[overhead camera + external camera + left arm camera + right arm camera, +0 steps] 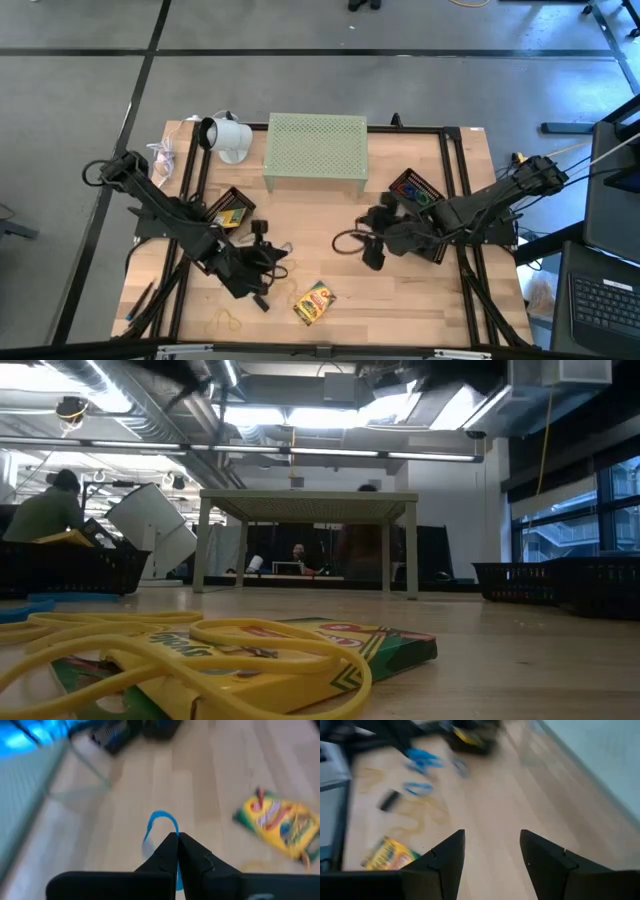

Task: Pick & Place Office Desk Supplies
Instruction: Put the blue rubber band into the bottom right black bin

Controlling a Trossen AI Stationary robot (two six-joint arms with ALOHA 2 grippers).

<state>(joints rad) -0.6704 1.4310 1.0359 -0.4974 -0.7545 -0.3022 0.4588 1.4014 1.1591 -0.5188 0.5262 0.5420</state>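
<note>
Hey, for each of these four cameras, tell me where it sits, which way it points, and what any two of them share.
High view: overhead, straight down on the table; both arms show, left tool and right tool.
Low view: at tabletop height, level across to the green stand; no arm shows.
Left wrist view: on the left arm, looking past its shut tool pinching a blue band.
Right wrist view: on the right arm, past its open, empty tool.
Shared: the crayon box shows in all four views.

We see the left gripper high over the table's front left with fingers pinched together, while the right gripper moves at mid-right, fingers parted
</note>
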